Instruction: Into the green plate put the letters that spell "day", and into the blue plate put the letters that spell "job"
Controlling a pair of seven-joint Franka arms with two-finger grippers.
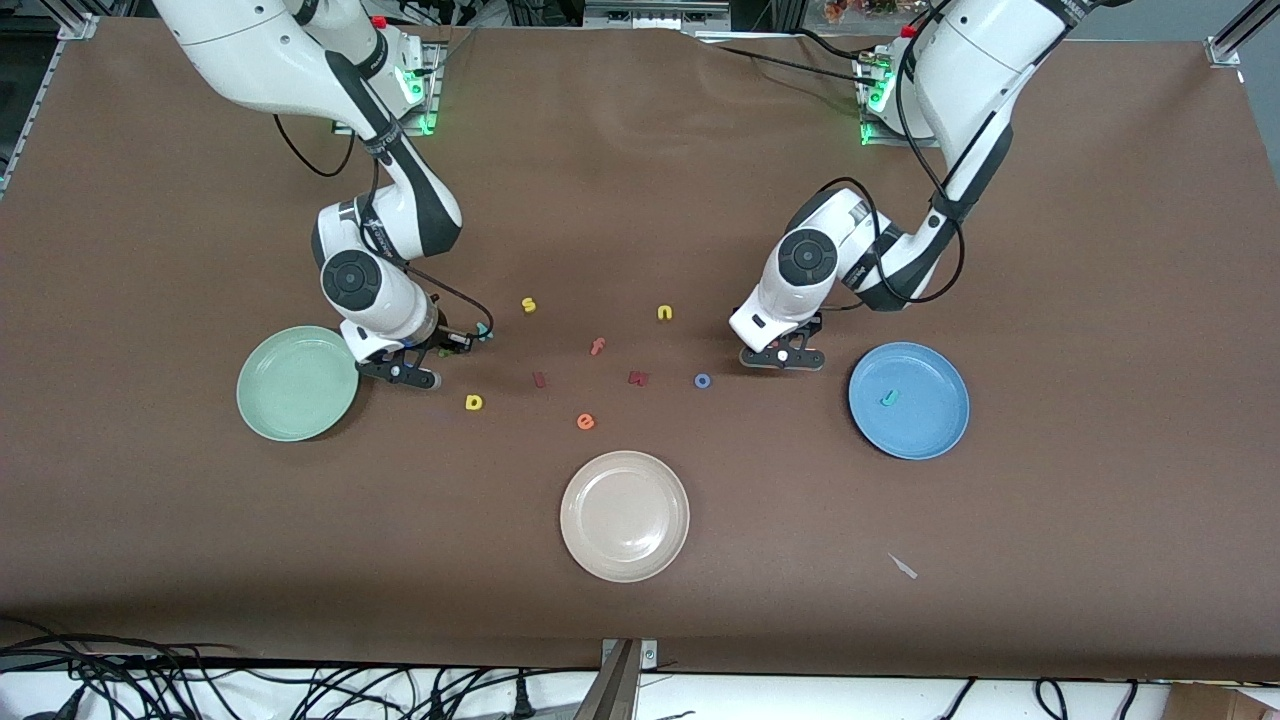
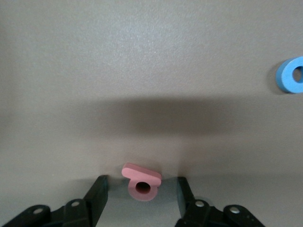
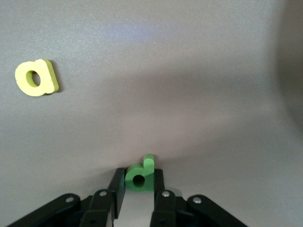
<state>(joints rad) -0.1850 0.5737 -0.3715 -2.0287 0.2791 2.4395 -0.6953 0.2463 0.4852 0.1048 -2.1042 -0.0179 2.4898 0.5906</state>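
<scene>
Right gripper (image 3: 137,189) is down at the tabletop just beside the green plate (image 1: 297,383), on the side toward the table's middle. Its two black fingers (image 3: 117,187) are closing on the dark green d (image 3: 139,176); the letter sits squarely between the pads, touching both. The yellow a (image 3: 36,78) lies flat on the brown table (image 1: 640,150), apart from this gripper; in the front view it is nearer the camera than the gripper, toward the table's centre. A teal letter, prob. the y (image 1: 483,329), lies just beside the right wrist on the side away from the green plate. Green plate holds nothing.

Left gripper (image 2: 142,191) is low over the table near the blue plate (image 1: 908,400), on the side toward the table's middle. Fingers (image 2: 97,194) stand apart w/ the pinkish-red b (image 2: 142,182) between them, a gap on each side, neither pad touching. The b looks tilted, one end raised off the surface. The blue o (image 1: 702,380) lies flat, clear of the gripper, toward the table's centre. The teal j (image 1: 888,398) already rests in the blue plate.

A cream-white plate (image 1: 625,515) sits nearest the front camera, between the two coloured plates. Spare letters lie scattered around the centre: yellow s (image 1: 528,305), yellow n (image 1: 664,313), orange f (image 1: 597,346), orange e (image 1: 585,421).
</scene>
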